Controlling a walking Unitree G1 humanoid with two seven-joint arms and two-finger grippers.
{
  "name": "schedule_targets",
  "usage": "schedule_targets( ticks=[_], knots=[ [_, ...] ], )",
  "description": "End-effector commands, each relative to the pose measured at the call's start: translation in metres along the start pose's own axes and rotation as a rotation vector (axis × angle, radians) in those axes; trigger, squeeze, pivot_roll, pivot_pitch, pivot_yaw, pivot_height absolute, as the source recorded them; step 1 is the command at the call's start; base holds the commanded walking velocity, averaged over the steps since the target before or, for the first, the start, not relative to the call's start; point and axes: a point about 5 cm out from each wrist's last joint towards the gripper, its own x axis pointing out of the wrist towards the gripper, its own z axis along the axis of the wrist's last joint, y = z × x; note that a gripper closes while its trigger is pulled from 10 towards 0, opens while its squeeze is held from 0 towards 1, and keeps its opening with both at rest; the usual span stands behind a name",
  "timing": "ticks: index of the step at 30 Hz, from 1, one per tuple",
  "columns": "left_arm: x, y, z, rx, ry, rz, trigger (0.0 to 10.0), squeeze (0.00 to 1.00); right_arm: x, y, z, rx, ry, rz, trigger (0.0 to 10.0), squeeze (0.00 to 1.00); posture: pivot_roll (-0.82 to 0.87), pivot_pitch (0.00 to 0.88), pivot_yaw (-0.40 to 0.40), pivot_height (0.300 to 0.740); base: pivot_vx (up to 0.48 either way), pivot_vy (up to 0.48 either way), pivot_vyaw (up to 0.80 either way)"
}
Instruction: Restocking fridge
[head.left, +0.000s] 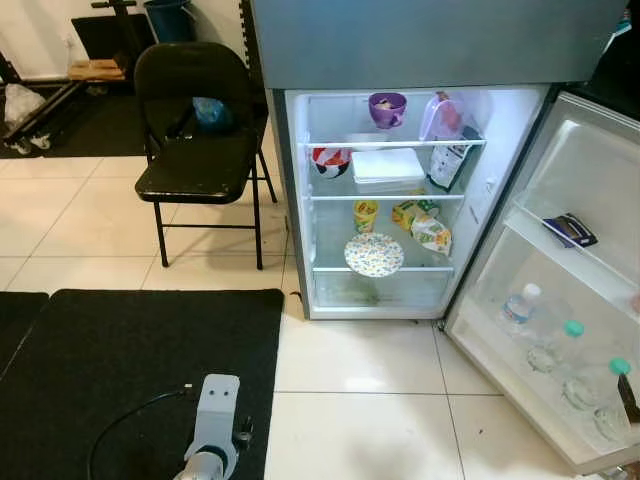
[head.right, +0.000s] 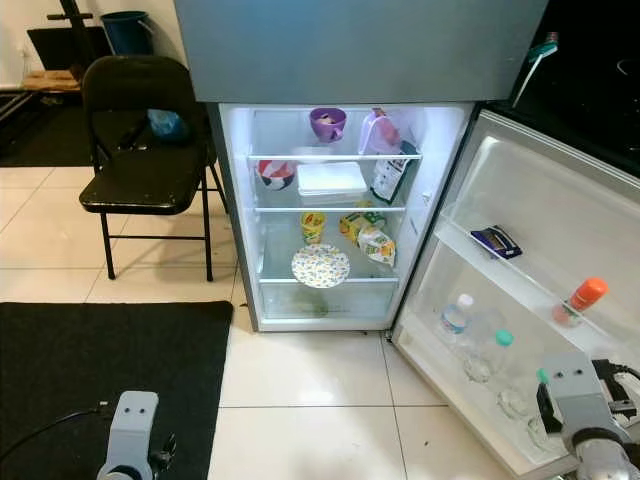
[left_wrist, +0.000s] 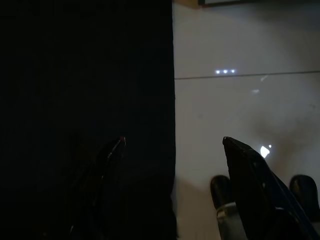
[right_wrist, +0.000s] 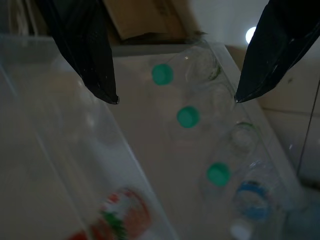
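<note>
Nearest to the robot, the left arm (head.left: 212, 430) hangs low over the edge of a black mat (head.left: 120, 370) where it meets the white tile floor (head.left: 360, 400); the left gripper (left_wrist: 172, 142) has its fingers spread wide and holds nothing. On the right, the right gripper (right_wrist: 175, 97) hovers above the lower shelf of the open fridge door (head.right: 520, 300), its fingers also wide apart and empty. Below them stand clear bottles with green caps (right_wrist: 187, 116) in a row, with a white-capped water bottle (head.right: 456, 314) at the inner end. An orange-capped bottle (head.right: 580, 298) sits on the door shelf above, near a small dark packet (head.right: 496, 241). Farther off, the fridge (head.left: 390, 200) stands open and lit. A patterned plate (head.left: 374, 254) leans on the lowest shelf beside a yellow cup (head.left: 366, 215) and green packets (head.left: 425, 225). The middle shelf holds a white box (head.left: 388, 167) and a red and white bowl (head.left: 331, 160); a purple bowl (head.left: 387, 108) sits on top. To the left of the fridge stands a black folding chair (head.left: 200, 150).
</note>
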Motion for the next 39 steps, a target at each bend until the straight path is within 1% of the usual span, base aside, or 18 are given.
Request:
schedule_targets(
  ticks=[1,2,4,5,8,10,14,15,17,19,23,26,30,32,36,38,39],
  knots=[
    [-0.003,-0.006,-0.010,-0.014,0.032,-0.007,10.0,0.00,-0.002,-0.013,-0.001,-0.069,-0.006,-0.007,10.0,0.00,-0.17,0.139,-0.012,0.717,0.000,0.000,0.00],
    [-0.003,-0.006,-0.010,-0.014,0.032,-0.007,10.0,0.00,-0.002,-0.013,-0.001,-0.069,-0.006,-0.007,10.0,0.00,-0.17,0.139,-0.012,0.717,0.000,0.000,0.00],
    [-0.003,-0.007,-0.010,-0.012,0.034,-0.011,10.0,0.00,0.001,-0.029,0.006,-0.110,-0.023,-0.044,10.0,0.00,-0.17,0.139,-0.011,0.717,0.000,0.000,0.00],
    [-0.003,-0.007,-0.010,-0.012,0.034,-0.011,10.0,0.00,0.001,-0.029,0.006,-0.110,-0.023,-0.044,10.0,0.00,-0.17,0.139,-0.011,0.717,0.000,0.000,0.00],
    [-0.002,-0.006,-0.010,-0.008,0.035,-0.013,10.0,0.00,0.006,-0.050,0.021,-0.150,-0.065,-0.073,10.0,0.00,-0.17,0.138,-0.013,0.717,0.000,0.000,0.00],
    [-0.002,-0.005,-0.009,-0.006,0.033,-0.011,10.0,0.00,0.007,-0.057,0.025,-0.175,-0.070,-0.072,10.0,0.00,-0.17,0.137,-0.015,0.717,0.000,0.000,0.00],
    [-0.002,-0.003,-0.008,-0.008,0.031,-0.006,10.0,0.00,0.008,-0.059,0.023,-0.201,-0.038,-0.049,10.0,0.00,-0.17,0.136,-0.014,0.717,0.000,0.000,0.00],
    [-0.002,-0.003,-0.008,-0.008,0.031,-0.005,10.0,0.00,0.008,-0.058,0.018,-0.189,0.017,-0.032,10.0,0.00,-0.17,0.135,-0.013,0.717,0.000,0.000,0.00],
    [-0.002,-0.002,-0.008,-0.009,0.030,-0.003,10.0,0.00,0.010,-0.059,0.014,-0.097,0.072,-0.029,10.0,0.00,-0.16,0.134,-0.011,0.717,0.000,0.000,0.00],
    [-0.002,-0.002,-0.008,-0.007,0.031,-0.003,10.0,0.00,0.010,-0.059,0.014,-0.090,0.080,-0.031,10.0,0.00,-0.16,0.134,-0.009,0.717,0.000,0.000,0.00],
    [-0.002,-0.001,-0.008,-0.005,0.032,-0.002,10.0,0.00,0.012,-0.061,0.015,-0.104,0.094,-0.024,10.0,0.00,-0.16,0.134,-0.005,0.717,0.000,0.000,0.00],
    [-0.002,0.001,-0.008,-0.002,0.030,-0.001,10.0,0.00,0.014,-0.068,0.020,-0.113,0.095,-0.057,10.0,0.00,-0.16,0.135,0.000,0.717,0.000,0.000,0.00],
    [-0.002,0.002,-0.006,0.000,0.026,0.000,10.0,0.00,0.015,-0.071,0.022,-0.123,0.109,-0.057,10.0,0.00,-0.15,0.139,0.006,0.717,0.000,0.000,0.00],
    [-0.002,0.003,-0.005,0.003,0.023,0.001,10.0,0.00,0.015,-0.070,0.019,-0.150,0.153,-0.017,10.0,0.00,-0.14,0.146,0.010,0.717,0.000,0.000,0.00],
    [-0.003,0.004,-0.005,0.006,0.022,0.002,10.0,0.00,0.015,-0.070,0.017,-0.157,0.183,0.009,10.0,0.00,-0.14,0.149,0.013,0.717,0.000,0.000,0.00],
    [-0.004,0.006,-0.006,0.010,0.023,0.002,10.0,0.00,0.015,-0.065,0.014,-0.159,0.211,0.079,10.0,0.00,-0.14,0.154,0.016,0.717,0.000,0.000,0.00],
    [-0.004,0.006,-0.006,0.010,0.023,0.002,10.0,0.00,0.015,-0.065,0.014,-0.159,0.211,0.079,10.0,0.00,-0.14,0.154,0.016,0.717,0.000,0.000,0.00]
  ],
)
